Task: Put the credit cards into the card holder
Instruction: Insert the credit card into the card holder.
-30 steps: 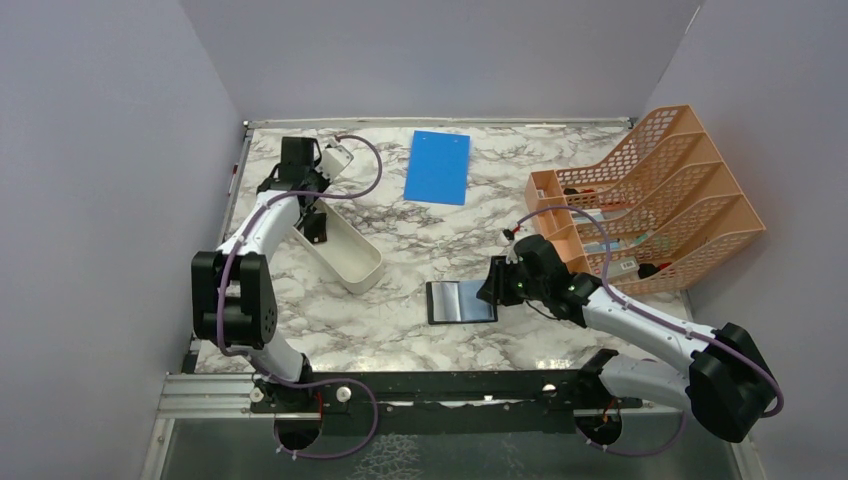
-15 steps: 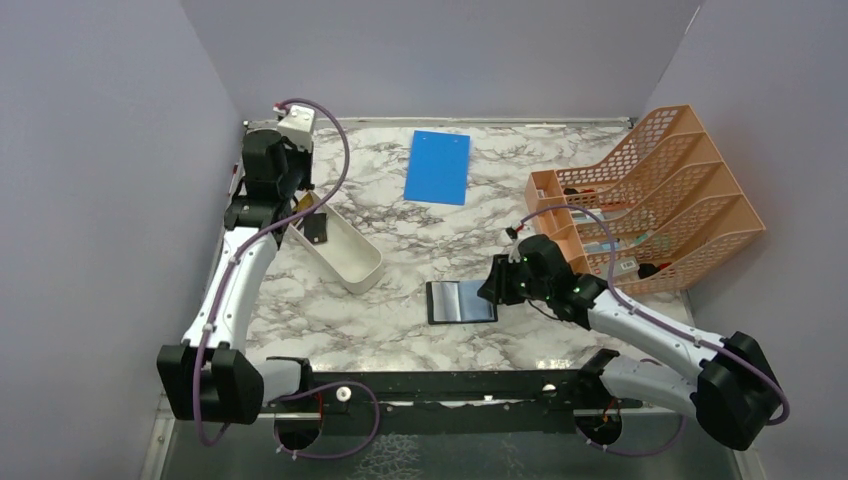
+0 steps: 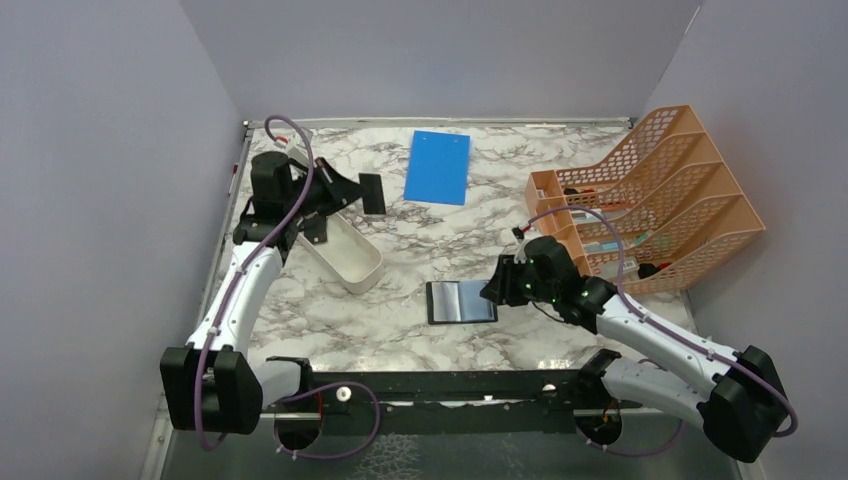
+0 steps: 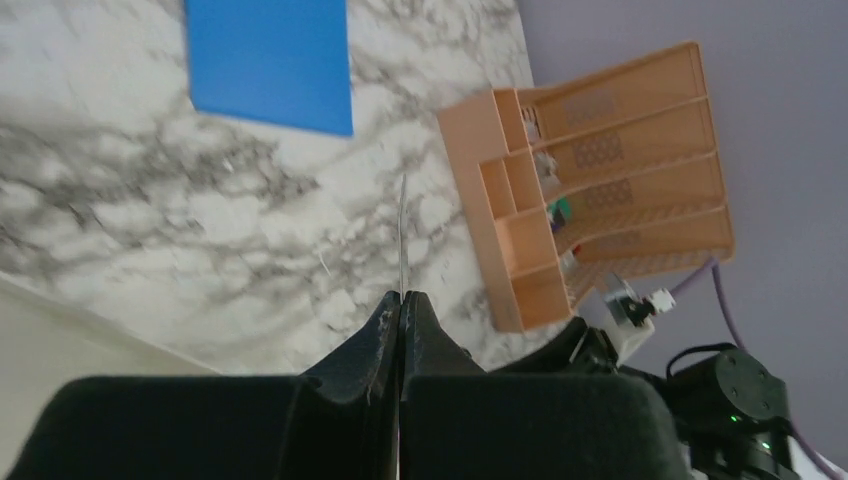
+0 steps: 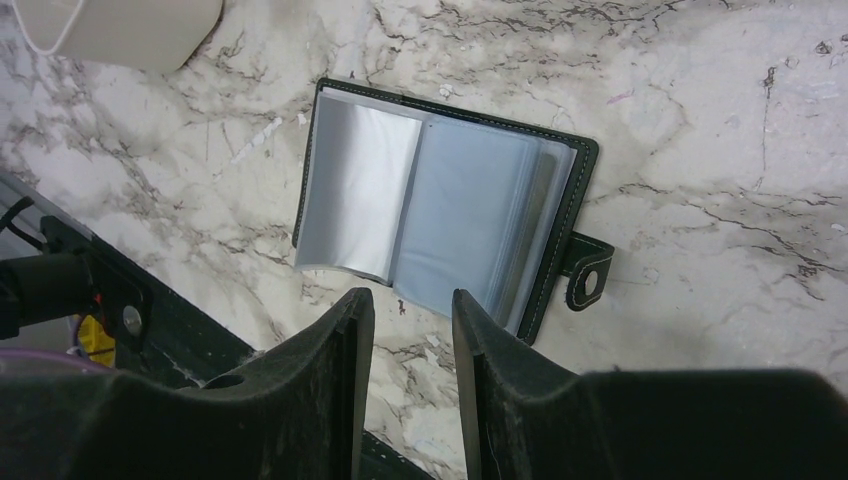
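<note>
The card holder (image 5: 440,225) is laid open on the marble table (image 5: 700,150), grey-blue pockets upward, snap tab (image 5: 588,275) at its right. The right gripper (image 5: 412,300) is held at its right edge, fingers parted.

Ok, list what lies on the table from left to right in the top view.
From the left: white tray → card holder → orange mesh rack. The blue board is left out, as it overlaps the holder's span.

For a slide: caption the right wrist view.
Open right gripper faces black folding card holder lying open on marble table.
</note>
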Robot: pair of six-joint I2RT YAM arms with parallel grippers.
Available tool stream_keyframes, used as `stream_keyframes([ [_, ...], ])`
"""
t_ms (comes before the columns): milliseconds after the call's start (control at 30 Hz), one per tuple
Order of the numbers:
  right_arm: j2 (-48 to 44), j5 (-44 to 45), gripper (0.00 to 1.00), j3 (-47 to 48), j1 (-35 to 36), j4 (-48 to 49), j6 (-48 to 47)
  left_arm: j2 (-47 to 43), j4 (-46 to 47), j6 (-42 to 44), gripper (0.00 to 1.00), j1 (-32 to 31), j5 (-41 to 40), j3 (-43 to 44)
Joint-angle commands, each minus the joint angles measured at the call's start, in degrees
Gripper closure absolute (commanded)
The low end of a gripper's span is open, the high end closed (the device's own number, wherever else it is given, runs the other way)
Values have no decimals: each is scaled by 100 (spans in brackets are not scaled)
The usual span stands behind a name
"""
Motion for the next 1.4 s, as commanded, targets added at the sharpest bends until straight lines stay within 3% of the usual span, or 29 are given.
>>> stream_keyframes([
  [0, -115, -16, 60, 112, 6, -125, 237, -294, 1136, -1761, 100, -255, 1262, -1015],
  [300, -44, -114, 60, 33, 6, 6, 469, -418, 1542, -2256, 100, -1133, 934, -2112],
  [467, 94, -84, 60, 105, 6, 50, 426, -580, 1845, -2360, 100, -1729, 243, -2637],
  [600, 234, -18, 62, 64, 6, 198, 429, -418, 2589, -2701, 100, -2173, 15, -3055],
  [933, 1025, 447, 69, 121, 6, 396, 265, 893, 3395, -2582, 100, -3220, -606, -3020],
  [1133, 1242, 609, 69, 83, 6, 476, 258, 1725, 3862, -2574, 100, -3469, -725, -2975],
  [1367, 1397, 672, 69, -116, 6, 647, 313, 2022, 4183, -2527, 100, -3518, -944, -3070],
])
